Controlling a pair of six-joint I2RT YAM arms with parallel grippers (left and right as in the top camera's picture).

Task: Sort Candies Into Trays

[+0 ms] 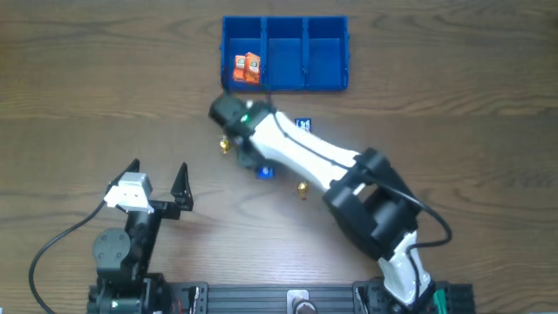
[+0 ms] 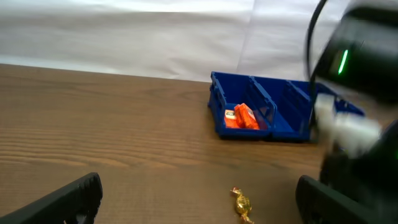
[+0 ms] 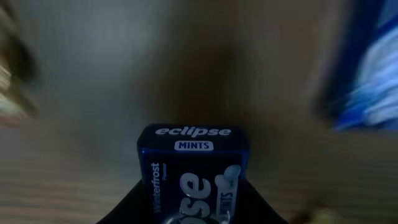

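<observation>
A blue three-compartment tray [image 1: 285, 19] sits at the far middle of the table, with orange candies [image 1: 248, 68] in its left compartment. My right arm reaches across to the left of centre. Its gripper [image 3: 194, 208] is shut on a dark blue mint tin [image 3: 193, 149], low over the wood. Beside it lies a gold candy [image 1: 225, 145]. Another gold candy [image 1: 302, 187] and a second dark blue tin [image 1: 303, 125] lie near the arm. My left gripper [image 1: 159, 177] stands open and holds nothing, at the near left.
In the left wrist view the tray [image 2: 249, 132] with the orange candies [image 2: 241, 117] lies ahead, a gold candy [image 2: 241, 205] lies closer, and the right arm [image 2: 354, 93] stands beside them. Bare wood spreads to the left and right of the tray.
</observation>
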